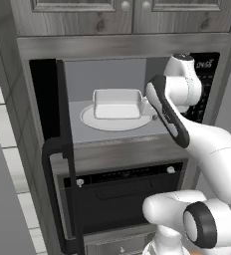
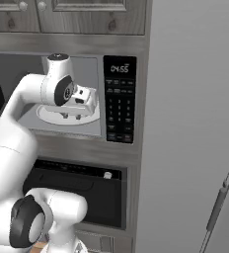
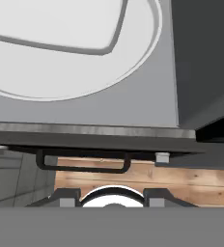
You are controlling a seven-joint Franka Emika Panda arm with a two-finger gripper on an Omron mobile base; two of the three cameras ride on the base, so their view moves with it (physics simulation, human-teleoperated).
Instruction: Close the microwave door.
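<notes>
left base view: the microwave door (image 1: pixel 57 149) stands wide open, swung out to the left, and its long black bar handle (image 1: pixel 50 199) faces us. a white dish (image 1: pixel 116 103) sits on the round plate (image 1: pixel 90 121) inside the microwave. the white arm (image 1: pixel 187 124) reaches up by the right side of the opening. the black oven door (image 1: pixel 122 196) is below. right base view: the gripper (image 2: pixel 89 101) sits in front of the plate, beside the keypad panel (image 2: pixel 119 99); i cannot tell if its fingers are apart or together. hand view: the plate and dish are at the top, and the oven handle (image 3: pixel 82 164) is lower down over a wood floor (image 3: pixel 181 185).
</notes>
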